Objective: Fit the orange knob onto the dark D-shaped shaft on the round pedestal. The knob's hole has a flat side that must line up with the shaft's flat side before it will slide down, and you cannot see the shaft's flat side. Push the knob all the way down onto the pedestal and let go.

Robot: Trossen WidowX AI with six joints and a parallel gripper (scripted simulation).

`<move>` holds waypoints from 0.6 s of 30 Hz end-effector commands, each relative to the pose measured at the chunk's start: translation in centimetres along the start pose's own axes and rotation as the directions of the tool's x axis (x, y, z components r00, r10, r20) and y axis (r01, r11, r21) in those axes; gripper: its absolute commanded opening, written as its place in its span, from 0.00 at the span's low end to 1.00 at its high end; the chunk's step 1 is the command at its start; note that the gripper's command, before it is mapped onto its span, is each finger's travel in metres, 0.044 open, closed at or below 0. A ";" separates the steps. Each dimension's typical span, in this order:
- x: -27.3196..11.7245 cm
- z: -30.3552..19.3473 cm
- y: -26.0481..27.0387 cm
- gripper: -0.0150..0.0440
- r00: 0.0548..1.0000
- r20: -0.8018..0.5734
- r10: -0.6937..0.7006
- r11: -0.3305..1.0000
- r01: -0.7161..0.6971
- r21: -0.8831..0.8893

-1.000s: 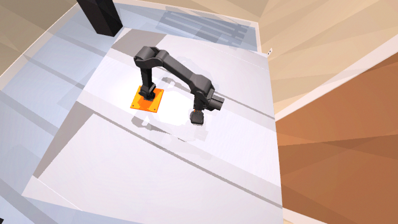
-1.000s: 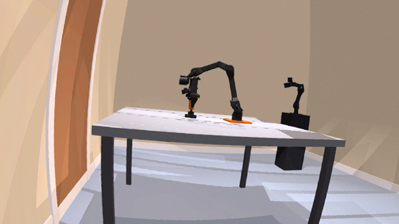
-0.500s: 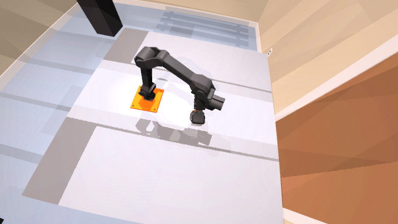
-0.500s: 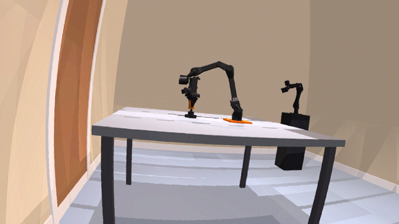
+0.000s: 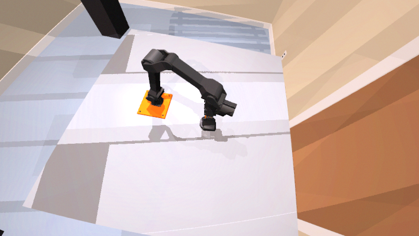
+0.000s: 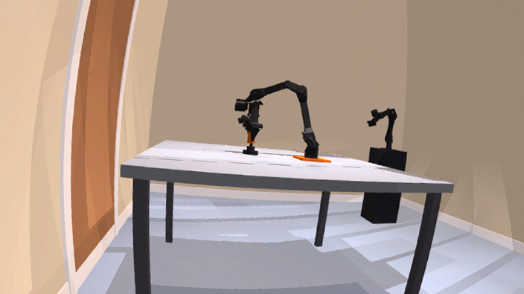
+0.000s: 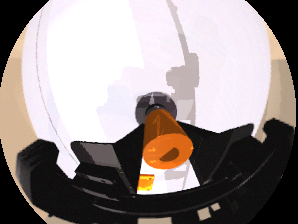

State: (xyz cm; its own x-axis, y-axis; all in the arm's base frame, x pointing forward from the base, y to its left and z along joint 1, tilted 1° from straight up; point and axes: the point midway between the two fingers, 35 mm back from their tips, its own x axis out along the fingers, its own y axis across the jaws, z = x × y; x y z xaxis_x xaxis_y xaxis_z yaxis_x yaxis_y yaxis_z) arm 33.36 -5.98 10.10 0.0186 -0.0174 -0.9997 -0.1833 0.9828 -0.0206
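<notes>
The orange knob (image 6: 250, 138) (image 7: 167, 151) is held upright in my gripper (image 6: 252, 135) (image 7: 160, 125), which is shut on it with a finger on each side. A sliver of the knob (image 5: 205, 116) shows in the top view. The dark round pedestal (image 6: 250, 151) (image 7: 141, 111) stands on the table directly below. A short piece of dark shaft (image 6: 250, 145) shows between the knob's lower end and the pedestal in the exterior view. The knob is not down on the pedestal. Whether its lower end touches the shaft top or surrounds part of it, I cannot tell. The flat sides are hidden.
The arm's orange base plate (image 5: 146, 112) (image 6: 324, 160) is on the white table (image 5: 190, 182) (image 6: 278, 181), to one side of the pedestal. A second dark arm (image 6: 390, 129) stands on a black stand (image 6: 380, 208) beyond the table.
</notes>
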 end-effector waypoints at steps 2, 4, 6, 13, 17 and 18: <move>-0.4 -0.4 0.1 0.25 1.000 0.001 -0.001 0.999 0.001 -0.045; -0.4 -0.5 0.2 0.25 1.000 0.001 -0.001 0.999 0.001 -0.045; -0.3 -0.5 0.2 0.25 1.000 0.001 -0.001 0.999 0.001 -0.045; 0.1 -0.3 0.1 0.25 1.000 0.001 -0.001 0.999 0.001 -0.045; 0.1 -0.2 0.1 0.25 1.000 0.001 -0.001 0.999 0.001 -0.045; 0.1 -0.2 0.1 0.25 1.000 0.001 -0.001 0.999 0.001 -0.045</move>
State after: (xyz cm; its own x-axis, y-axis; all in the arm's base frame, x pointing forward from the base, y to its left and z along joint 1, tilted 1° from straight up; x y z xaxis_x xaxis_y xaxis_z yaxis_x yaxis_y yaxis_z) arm 33.09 -5.93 10.06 0.0199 -0.0177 -0.9996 -0.2207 0.9751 -0.0217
